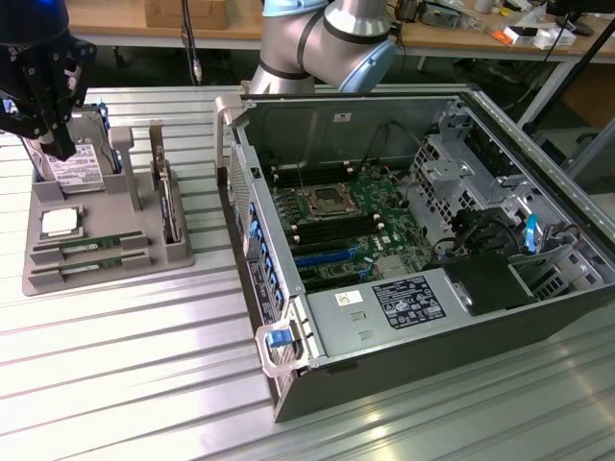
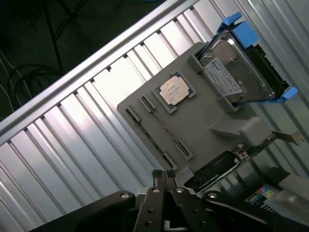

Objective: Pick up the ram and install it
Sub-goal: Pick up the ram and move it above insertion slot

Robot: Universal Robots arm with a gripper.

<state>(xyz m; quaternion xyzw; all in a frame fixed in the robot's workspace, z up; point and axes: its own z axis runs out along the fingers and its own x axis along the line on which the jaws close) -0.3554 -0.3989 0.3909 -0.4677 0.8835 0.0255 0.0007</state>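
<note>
Gripper (image 1: 60,144) clenched, nothing held, hovers over the ram end of grey tray (image 1: 154,257) on bench (image 1: 115,365). Ram (image 1: 92,248) sits in tray slot, untouched.

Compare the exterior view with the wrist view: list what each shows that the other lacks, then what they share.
Exterior view: the motherboard inside the open computer case, and the arm beyond it. Wrist view: the hand shut tight, holding nothing, and dark floor past the table edge. Shared: the grey tray, its two ram sticks, the processor chip, the hard drive.
</note>
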